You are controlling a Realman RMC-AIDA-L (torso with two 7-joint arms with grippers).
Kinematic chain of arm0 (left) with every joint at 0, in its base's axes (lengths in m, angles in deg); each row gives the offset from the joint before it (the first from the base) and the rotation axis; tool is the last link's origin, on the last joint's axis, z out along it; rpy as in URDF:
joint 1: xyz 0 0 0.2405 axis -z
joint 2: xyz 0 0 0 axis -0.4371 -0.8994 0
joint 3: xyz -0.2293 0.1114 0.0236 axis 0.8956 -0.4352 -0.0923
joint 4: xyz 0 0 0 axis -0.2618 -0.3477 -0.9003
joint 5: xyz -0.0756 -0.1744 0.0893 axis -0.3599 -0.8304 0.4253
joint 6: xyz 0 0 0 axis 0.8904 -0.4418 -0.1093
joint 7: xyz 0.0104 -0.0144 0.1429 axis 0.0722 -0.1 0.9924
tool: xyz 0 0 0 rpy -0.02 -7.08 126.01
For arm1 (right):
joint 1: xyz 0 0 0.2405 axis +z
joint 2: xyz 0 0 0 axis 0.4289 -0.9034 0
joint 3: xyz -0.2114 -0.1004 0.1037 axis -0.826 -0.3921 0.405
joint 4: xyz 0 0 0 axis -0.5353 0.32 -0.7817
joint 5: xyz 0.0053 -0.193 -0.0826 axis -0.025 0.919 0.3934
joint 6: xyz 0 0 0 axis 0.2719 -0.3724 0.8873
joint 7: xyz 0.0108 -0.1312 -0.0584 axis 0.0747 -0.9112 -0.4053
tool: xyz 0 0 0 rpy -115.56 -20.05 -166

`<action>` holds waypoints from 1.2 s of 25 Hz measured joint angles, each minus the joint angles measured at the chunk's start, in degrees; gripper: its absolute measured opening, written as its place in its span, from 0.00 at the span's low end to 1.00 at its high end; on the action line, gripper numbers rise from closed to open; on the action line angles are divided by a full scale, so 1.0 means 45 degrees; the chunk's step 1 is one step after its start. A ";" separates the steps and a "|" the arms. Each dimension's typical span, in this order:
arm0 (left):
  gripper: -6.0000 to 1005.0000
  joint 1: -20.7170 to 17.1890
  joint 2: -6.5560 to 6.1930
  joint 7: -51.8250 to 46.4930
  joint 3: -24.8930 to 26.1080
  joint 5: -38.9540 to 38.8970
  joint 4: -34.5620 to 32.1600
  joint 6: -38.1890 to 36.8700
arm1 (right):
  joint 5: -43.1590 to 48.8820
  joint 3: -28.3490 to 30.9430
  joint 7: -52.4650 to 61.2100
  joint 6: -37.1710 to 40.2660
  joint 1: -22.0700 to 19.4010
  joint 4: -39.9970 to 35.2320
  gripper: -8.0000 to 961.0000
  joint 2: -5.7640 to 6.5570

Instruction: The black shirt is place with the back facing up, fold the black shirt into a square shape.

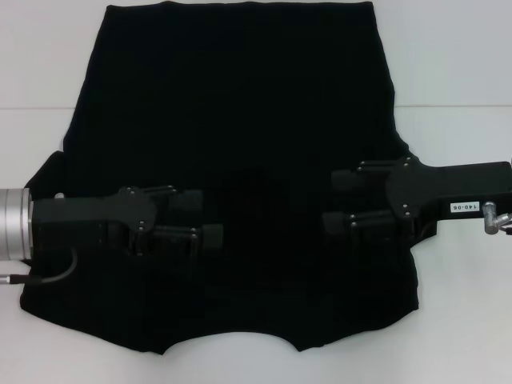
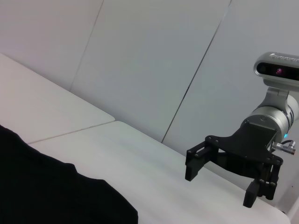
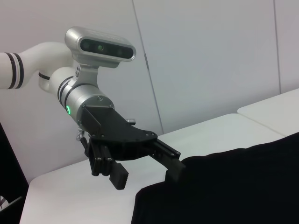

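The black shirt (image 1: 240,120) lies spread flat on the white table, its hem at the far edge and the curved neckline nearest me. No print shows on the upper side. My left gripper (image 1: 204,216) hovers over the shirt's left half, fingers pointing inward and open, holding nothing. My right gripper (image 1: 334,200) hovers over the right half, also open and empty, facing the left one. The left wrist view shows the right gripper (image 2: 220,186) open beyond the shirt (image 2: 46,191). In the right wrist view the left gripper (image 3: 147,173) stands open above the shirt (image 3: 224,186).
The white table (image 1: 464,64) shows bare surface on both sides of the shirt, with a seam running across it. Pale wall panels stand behind the table in both wrist views.
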 joint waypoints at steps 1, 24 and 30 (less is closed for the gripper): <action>0.93 0.0001 0.0001 0.0000 -0.0001 0.0000 -0.0004 0.0002 | -0.0012 0.0000 -0.0004 -0.0006 0.0000 0.0000 0.85 -0.0001; 0.93 -0.0229 -0.0175 -0.2710 0.1165 0.0971 -0.0239 0.2946 | -0.0049 0.0077 0.0075 -0.0432 0.0269 0.0479 0.84 -0.0258; 0.93 -0.0455 -0.0211 -0.4467 0.1892 0.2320 -0.1093 0.3972 | -0.0075 0.0100 0.0067 -0.0811 0.0633 0.1028 0.83 -0.0335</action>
